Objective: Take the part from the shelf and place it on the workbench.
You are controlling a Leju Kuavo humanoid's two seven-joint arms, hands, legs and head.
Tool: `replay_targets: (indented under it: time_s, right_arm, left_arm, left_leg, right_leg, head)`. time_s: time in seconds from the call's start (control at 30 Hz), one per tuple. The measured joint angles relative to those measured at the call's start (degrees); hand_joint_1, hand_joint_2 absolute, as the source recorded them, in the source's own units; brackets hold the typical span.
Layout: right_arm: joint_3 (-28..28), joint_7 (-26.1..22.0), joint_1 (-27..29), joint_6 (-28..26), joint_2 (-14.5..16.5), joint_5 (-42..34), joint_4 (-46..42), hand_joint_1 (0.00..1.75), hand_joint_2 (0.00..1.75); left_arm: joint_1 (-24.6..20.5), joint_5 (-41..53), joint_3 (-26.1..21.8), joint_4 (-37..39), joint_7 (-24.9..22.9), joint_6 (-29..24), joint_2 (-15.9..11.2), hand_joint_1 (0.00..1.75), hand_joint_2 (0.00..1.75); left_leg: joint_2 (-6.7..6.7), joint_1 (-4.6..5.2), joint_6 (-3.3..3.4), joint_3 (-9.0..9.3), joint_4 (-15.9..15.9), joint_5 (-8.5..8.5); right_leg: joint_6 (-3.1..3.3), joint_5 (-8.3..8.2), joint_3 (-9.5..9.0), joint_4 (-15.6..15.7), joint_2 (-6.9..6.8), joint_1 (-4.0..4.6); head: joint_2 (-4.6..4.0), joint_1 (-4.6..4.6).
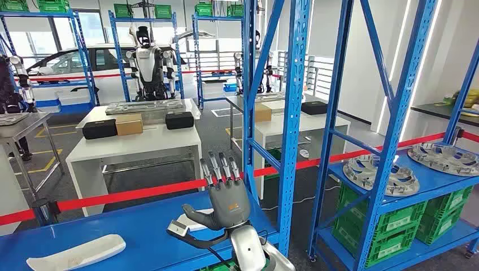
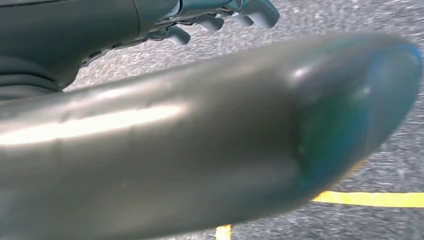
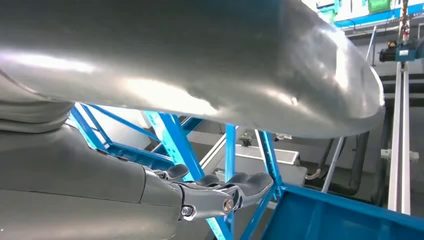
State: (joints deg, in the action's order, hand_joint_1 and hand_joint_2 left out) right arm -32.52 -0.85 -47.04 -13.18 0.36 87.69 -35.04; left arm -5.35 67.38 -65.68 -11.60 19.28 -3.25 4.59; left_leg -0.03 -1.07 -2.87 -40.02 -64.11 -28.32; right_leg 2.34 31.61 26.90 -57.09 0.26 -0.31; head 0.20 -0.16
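Parts are lying on the blue shelf (image 1: 435, 182) at the right of the head view: two round silver wheel covers, one (image 1: 381, 174) nearer the upright post and the other (image 1: 444, 157) further right, both flat on the same shelf level, with green crates (image 1: 395, 223) stacked on the level below. A long white moulded part (image 1: 76, 252) is resting on a blue surface (image 1: 141, 231) at lower left, and a smaller white piece (image 1: 195, 220) is lying just behind the raised hand.

The right hand (image 1: 226, 195) is standing upright in the middle of the head view, back of the hand facing the camera, fingers (image 1: 221, 167) stretched upward and slightly apart, thumb (image 1: 197, 217) sticking out to the side. It is gripping nothing. Its silver forearm is rising from the bottom edge. In the right wrist view the same fingers (image 3: 240, 186) are lying extended in front of blue shelf posts.

The left hand (image 2: 220, 15) is showing in the left wrist view above grey floor marked with a yellow line (image 2: 370, 199); its fingers (image 2: 260, 11) are lying loosely apart around nothing, and the arm is pointing downward.

A white workbench (image 1: 133, 148) carrying boxes is standing beyond a red barrier tape (image 1: 130, 195).
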Motion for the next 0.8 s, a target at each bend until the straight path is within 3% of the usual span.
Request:
replay_targets:
  time_s: [0.03, 0.13, 0.2, 0.23, 0.33, 0.4, 0.47, 0.5, 0.53, 0.6, 0.63, 0.67, 0.73, 0.77, 0.8]
  right_arm:
    - [0.00, 0.00, -0.01, 0.00, 0.02, 0.00, 0.01, 0.00, 0.00]
    - [0.01, -0.02, -0.10, 0.09, 0.16, 0.00, -0.01, 0.00, 0.00]
    - [0.02, -0.02, -0.21, 0.12, 0.20, -0.01, -0.05, 0.00, 0.00]
    - [0.02, 0.00, -0.25, 0.08, 0.21, -0.01, -0.08, 0.00, 0.00]
    - [0.02, 0.00, -0.34, -0.01, 0.21, -0.01, -0.11, 0.00, 0.00]
    - [0.02, -0.01, -0.09, 0.02, 0.20, 0.00, -0.10, 0.00, 0.00]
    - [0.02, 0.01, 0.21, 0.05, 0.14, 0.00, -0.07, 0.00, 0.00]
    - [0.02, 0.03, 0.27, 0.07, 0.10, -0.01, -0.05, 0.00, 0.00]
    - [0.02, 0.07, 0.29, 0.10, 0.03, -0.02, -0.04, 0.00, 0.00]
    - [0.03, 0.24, 0.45, 0.25, -0.13, -0.01, 0.00, 0.00, 0.00]
    - [0.03, 0.43, 0.57, 0.41, -0.22, -0.01, 0.01, 0.00, 0.00]
    - [0.05, 0.69, 0.66, 0.54, -0.30, 0.00, -0.07, 0.00, 0.00]
    - [0.29, 1.41, 0.37, 0.77, -0.36, 0.01, -0.40, 0.00, 0.00]
    - [0.50, 1.75, 0.11, 0.84, -0.35, 0.02, -0.63, 0.00, 0.00]
    - [0.74, 2.06, -0.13, 0.94, -0.33, 0.02, -0.79, 0.00, 0.00]
  left_arm:
    - [0.09, 0.00, 0.00, 0.03, 0.00, 0.00, 0.01, 0.00, 0.00]
    - [0.16, 0.00, 0.00, 0.08, -0.05, 0.05, 0.03, 0.00, 0.00]
    - [0.11, 0.00, -0.01, 0.08, -0.03, 0.08, 0.08, 0.00, 0.00]
    - [0.12, 0.00, -0.01, 0.08, -0.01, 0.08, 0.11, 0.00, 0.00]
    - [0.08, 0.00, -0.02, 0.08, 0.04, 0.07, 0.15, 0.00, 0.00]
    - [0.09, 0.00, -0.02, 0.07, 0.04, 0.08, 0.14, 0.00, 0.00]
    - [0.16, 0.00, -0.02, 0.07, 0.04, 0.08, 0.11, 0.00, 0.00]
    - [0.19, 0.00, -0.02, 0.07, 0.04, 0.08, 0.11, 0.00, 0.00]
    - [0.21, 0.00, -0.02, 0.08, 0.05, 0.08, 0.11, 0.00, 0.00]
    - [0.23, 0.00, -0.02, 0.09, 0.06, 0.08, 0.17, 0.00, 0.00]
    - [0.21, 0.00, -0.02, 0.10, 0.06, 0.08, 0.22, 0.00, 0.00]
    - [0.20, 0.00, -0.03, 0.09, 0.06, 0.08, 0.25, 0.00, 0.00]
    - [0.14, 0.00, -0.05, 0.05, 0.06, 0.07, 0.24, 0.00, 0.00]
    - [0.06, 0.00, -0.06, 0.05, 0.07, 0.07, 0.27, 0.00, 0.00]
    - [-0.09, 0.01, -0.06, 0.06, 0.08, 0.07, 0.31, 0.00, 0.00]
  left_leg:
    - [0.29, -0.05, 0.03, 0.18, 1.99, 2.64]
    - [0.74, 0.09, 1.10, 1.15, 5.72, 6.36]
    - [0.36, 0.07, 2.09, 2.19, 5.76, 5.36]
    - [0.19, -0.02, 2.51, 2.86, 5.86, 4.90]
    - [-0.04, -0.07, 3.34, 4.89, 5.95, 3.30]
    - [-0.21, -0.05, 3.44, 6.01, 5.96, 2.22]
    - [-0.47, -0.03, 3.35, 7.70, 5.96, 0.79]
    - [-0.59, -0.01, 3.26, 8.72, 5.96, 0.01]
    - [-0.66, 0.00, 3.15, 9.77, 5.97, -0.80]
    - [-0.77, 0.03, 2.80, 11.44, 6.00, -2.38]
    - [-0.84, 0.03, 2.48, 12.05, 6.11, -3.14]
    - [-0.92, -0.02, 2.09, 12.83, 6.14, -3.57]
    - [-0.96, -0.07, 1.10, 13.49, 5.27, -3.28]
    - [-0.86, -0.10, 0.69, 13.13, 3.73, -2.56]
    - [-0.69, -0.07, 0.39, 11.65, 1.29, -1.80]
  right_leg:
    - [-0.20, 0.47, -0.33, -0.13, 0.00, 0.06]
    - [-1.20, 1.90, -1.62, 0.27, 0.06, 0.30]
    - [-1.83, 1.75, -2.17, -0.27, 0.02, 0.32]
    - [-2.09, 1.24, -1.64, -2.16, -0.01, 0.28]
    - [-2.64, 1.42, 4.25, -11.57, -0.06, 0.13]
    - [-2.87, 4.33, 8.57, -16.08, -0.06, 0.08]
    - [-2.93, 6.92, 11.92, -16.97, -0.07, 0.04]
    - [-2.82, 6.59, 12.65, -15.27, -0.07, 0.05]
    - [-2.58, 4.43, 12.69, -12.10, -0.07, 0.08]
    - [-1.91, -3.21, 12.02, -5.11, -0.22, 0.35]
    - [-1.61, -6.06, 11.52, -2.94, -0.27, 0.61]
    - [-1.30, -7.49, 11.09, -1.90, -0.24, 0.86]
    - [-0.61, -6.92, 9.72, -1.48, -0.04, 0.94]
    - [-0.21, -6.68, 8.93, -1.15, 0.08, 0.79]
    - [0.17, -6.38, 8.11, -0.94, 0.11, 0.62]
  head:
    - [-0.01, -0.09]
    - [-0.02, -0.15]
    - [-0.01, 0.10]
    - [-0.01, 0.25]
    - [-0.01, 0.44]
    - [0.00, 0.49]
    - [0.00, 0.51]
    - [0.00, 0.55]
    - [0.00, 0.57]
    - [0.00, 0.54]
    - [0.00, 0.47]
    - [0.00, 0.44]
    - [0.00, 0.43]
    - [0.00, 0.43]
    - [0.00, 0.35]
